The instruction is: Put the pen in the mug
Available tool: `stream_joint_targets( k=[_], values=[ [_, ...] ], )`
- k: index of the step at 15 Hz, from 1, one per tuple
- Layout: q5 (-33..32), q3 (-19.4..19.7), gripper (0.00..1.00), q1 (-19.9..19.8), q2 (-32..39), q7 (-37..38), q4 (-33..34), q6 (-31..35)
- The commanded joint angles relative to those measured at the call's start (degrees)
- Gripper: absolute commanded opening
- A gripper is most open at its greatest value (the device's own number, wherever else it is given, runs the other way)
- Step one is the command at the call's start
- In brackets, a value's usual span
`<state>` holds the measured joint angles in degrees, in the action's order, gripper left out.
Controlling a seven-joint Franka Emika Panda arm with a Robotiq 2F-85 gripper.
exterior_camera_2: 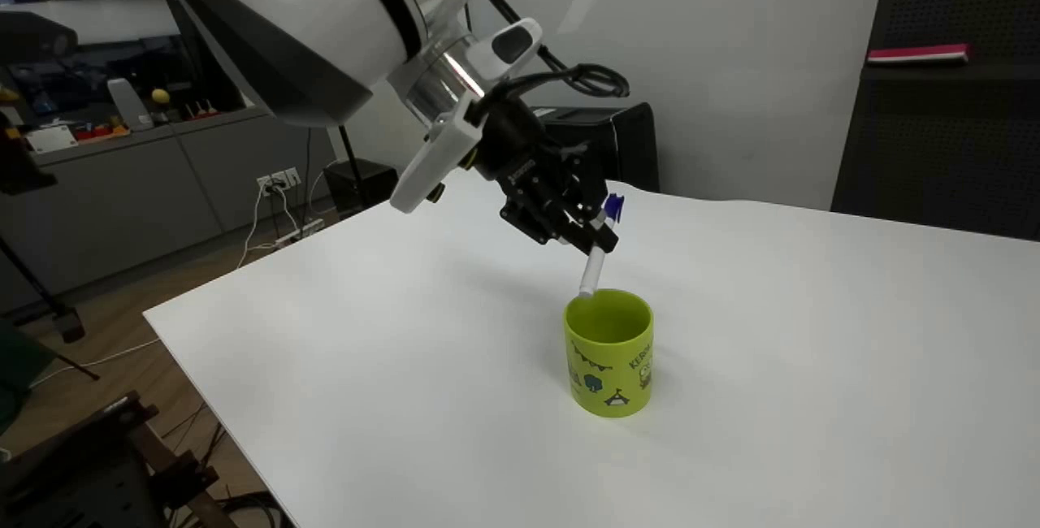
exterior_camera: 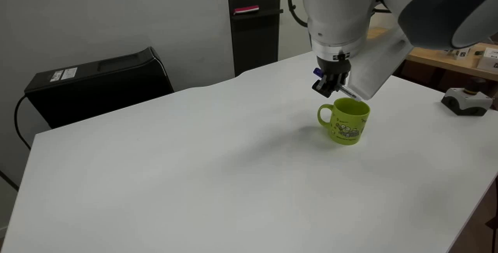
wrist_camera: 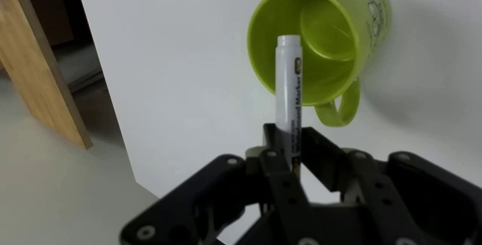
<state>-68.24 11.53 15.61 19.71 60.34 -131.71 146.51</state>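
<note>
"Whiteboard Marker" is printed along the pen (wrist_camera: 289,90); on the mug (exterior_camera_2: 608,359), the letters "KER" can be read.

In my wrist view, the black two-finger gripper (wrist_camera: 289,136) hides the blue end (exterior_camera_2: 613,207) of the slim white pen (wrist_camera: 289,88).

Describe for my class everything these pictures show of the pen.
The pen is slim and straight, with a smooth white barrel, plastic-looking and lettered "Whiteboard Marker", and one blue end. The jaws grip it near its blue end. It slants, blue end up, narrower white tip down by the rim of the mug; whether the two touch, I cannot tell.
</note>
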Motion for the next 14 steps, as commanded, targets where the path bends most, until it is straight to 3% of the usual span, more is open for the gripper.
stream_joint_targets(
  k=[1, 4, 5, 14],
  values=[
    [-4.8, -4.1, 0.05, -4.4, 1.0, 7.3, -0.8, 0.3],
    [-6.1, -5.7, 0.05, -7.5, 2.7, 8.9, -0.9, 2.4],
    [-6.2, -3.4, 0.05, -5.8, 3.4, 9.2, -0.9, 3.8],
    [-10.7, -1.1, 0.05, -5.7, 5.2, 13.4, 0.0, 5.7]
  ],
)
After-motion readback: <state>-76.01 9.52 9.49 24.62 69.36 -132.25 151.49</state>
